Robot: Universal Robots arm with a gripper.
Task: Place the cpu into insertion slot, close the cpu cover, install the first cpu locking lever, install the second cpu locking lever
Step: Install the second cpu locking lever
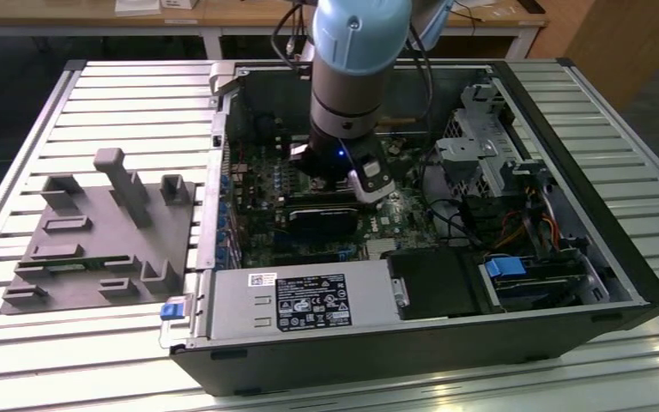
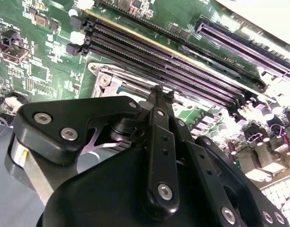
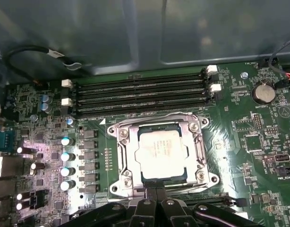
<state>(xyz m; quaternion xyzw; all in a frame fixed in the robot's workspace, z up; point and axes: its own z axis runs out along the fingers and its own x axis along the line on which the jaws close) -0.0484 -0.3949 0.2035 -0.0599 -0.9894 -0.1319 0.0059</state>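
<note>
Already, in the exterior view, the tool point(image 1: 332, 182) hangs over the green board. In the first wrist view the cpu point(image 3: 162, 152) lies seated under the cpu cover point(image 3: 160, 126); tool pressed together at the socket's edge. Thin, stiff, fragile: handle edges only.

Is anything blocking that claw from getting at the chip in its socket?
Nothing visible does. In the first wrist view the cpu lies in the slot, framed by the cover, with the gripper right at the socket's edge.

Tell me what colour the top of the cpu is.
Silvery grey; the cpu shows best in the first wrist view.
</note>
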